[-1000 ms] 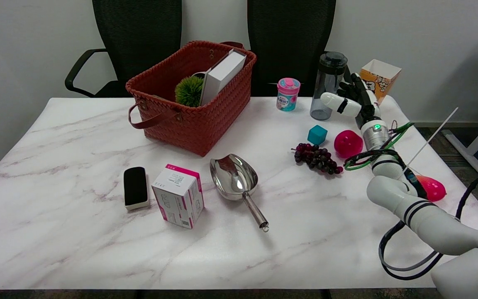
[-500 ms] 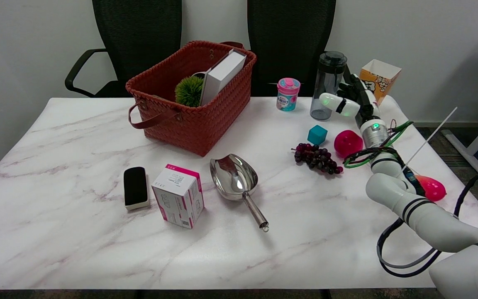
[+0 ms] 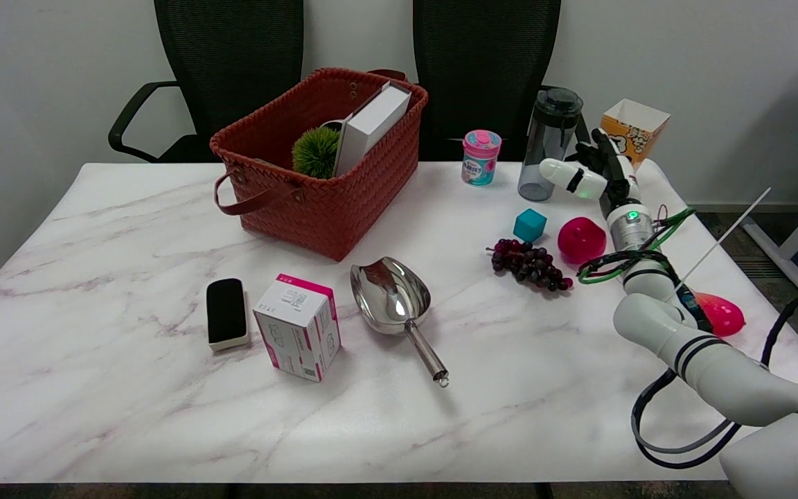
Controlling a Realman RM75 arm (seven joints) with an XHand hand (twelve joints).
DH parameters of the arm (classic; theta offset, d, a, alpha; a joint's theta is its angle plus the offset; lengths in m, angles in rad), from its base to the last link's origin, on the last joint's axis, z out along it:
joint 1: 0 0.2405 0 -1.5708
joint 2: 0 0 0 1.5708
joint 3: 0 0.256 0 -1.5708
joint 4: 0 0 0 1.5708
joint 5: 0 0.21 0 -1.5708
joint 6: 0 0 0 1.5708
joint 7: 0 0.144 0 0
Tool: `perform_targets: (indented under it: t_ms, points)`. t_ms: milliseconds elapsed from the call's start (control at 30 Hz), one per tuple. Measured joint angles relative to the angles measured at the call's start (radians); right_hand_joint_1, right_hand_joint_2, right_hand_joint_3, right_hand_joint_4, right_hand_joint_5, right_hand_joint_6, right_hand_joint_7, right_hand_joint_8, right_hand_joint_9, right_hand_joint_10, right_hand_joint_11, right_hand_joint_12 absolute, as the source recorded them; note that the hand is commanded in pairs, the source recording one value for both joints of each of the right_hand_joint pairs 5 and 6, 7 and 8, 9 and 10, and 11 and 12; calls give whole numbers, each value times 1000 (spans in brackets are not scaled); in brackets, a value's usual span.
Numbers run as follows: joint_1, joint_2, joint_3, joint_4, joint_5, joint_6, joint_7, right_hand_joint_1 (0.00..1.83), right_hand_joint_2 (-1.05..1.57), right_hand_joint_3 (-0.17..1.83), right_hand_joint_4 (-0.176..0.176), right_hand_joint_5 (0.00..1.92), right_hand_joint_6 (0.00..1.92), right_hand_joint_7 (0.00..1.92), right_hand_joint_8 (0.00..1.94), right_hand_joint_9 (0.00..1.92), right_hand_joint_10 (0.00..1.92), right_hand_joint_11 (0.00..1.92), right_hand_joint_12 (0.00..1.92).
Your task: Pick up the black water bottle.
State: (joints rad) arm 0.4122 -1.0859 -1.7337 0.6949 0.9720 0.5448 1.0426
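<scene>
The black water bottle (image 3: 546, 142), smoky translucent with a black lid, stands at the far right of the marble table (image 3: 163, 416), its top leaning slightly right. My right hand (image 3: 596, 170) is close against the bottle's right side. The white thumb reaches across in front of the bottle's lower right edge, and the dark fingers (image 3: 589, 149) are spread beside and behind it. The hand has not closed around the bottle, whose base rests on the table. Whether the thumb touches the bottle is unclear.
Near the hand lie a pink ball (image 3: 581, 240), a teal cube (image 3: 530, 225), dark grapes (image 3: 529, 264) and a pink-lidded cup (image 3: 480, 157). An orange paper box (image 3: 633, 128) stands behind. The red basket (image 3: 323, 201), a metal scoop (image 3: 392, 298), a pink box (image 3: 298, 326) and an eraser (image 3: 226, 312) lie to the left.
My right hand has shifted slightly to the right beside the bottle, after edging left. The bottle's top now leans a little more to the right.
</scene>
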Motion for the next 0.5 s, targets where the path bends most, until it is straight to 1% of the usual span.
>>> perform_targets:
  t_ms: [267, 500]
  points:
    - [6, 2, -3, -12, 7, 1, -4, 1012, -140, 446, 0, 0, 0, 201, 201, 171, 171, 56, 56]
    - [22, 2, -12, -26, 9, -5, -4, 1012, -147, 457, 0, 0, 0, 235, 235, 205, 205, 76, 76]
